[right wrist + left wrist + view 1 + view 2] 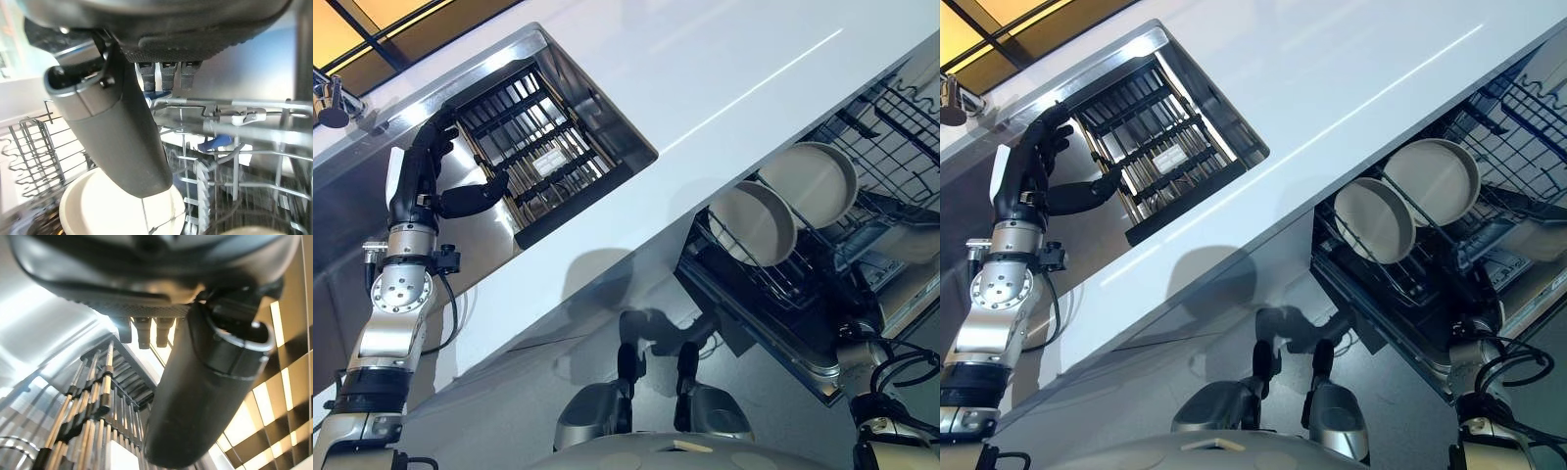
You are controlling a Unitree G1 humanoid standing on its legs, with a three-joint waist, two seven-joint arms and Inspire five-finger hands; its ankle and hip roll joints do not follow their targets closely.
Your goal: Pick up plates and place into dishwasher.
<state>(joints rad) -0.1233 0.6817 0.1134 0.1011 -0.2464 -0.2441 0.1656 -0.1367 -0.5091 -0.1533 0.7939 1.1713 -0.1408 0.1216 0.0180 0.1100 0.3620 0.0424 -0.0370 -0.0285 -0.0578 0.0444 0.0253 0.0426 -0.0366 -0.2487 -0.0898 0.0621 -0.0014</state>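
My left hand (438, 186) hangs relaxed and empty at the sink rack (533, 147), where I see no plate. Two plates (754, 223) lie nearly flat in the dishwasher (783, 294), beside my right hand (146, 58), also relaxed and empty.

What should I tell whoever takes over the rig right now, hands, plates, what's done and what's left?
Left hand: over the sink beside the dark dish rack, fingers straight, thumb out, holding nothing.
Right hand: by the dishwasher's racks, open and empty.
Plates: two pale plates lie nearly flat side by side in the open dishwasher's lower rack.
Done: those two are loaded.
Left: the sink rack shows no plate from here; check for any remaining ones before closing up.
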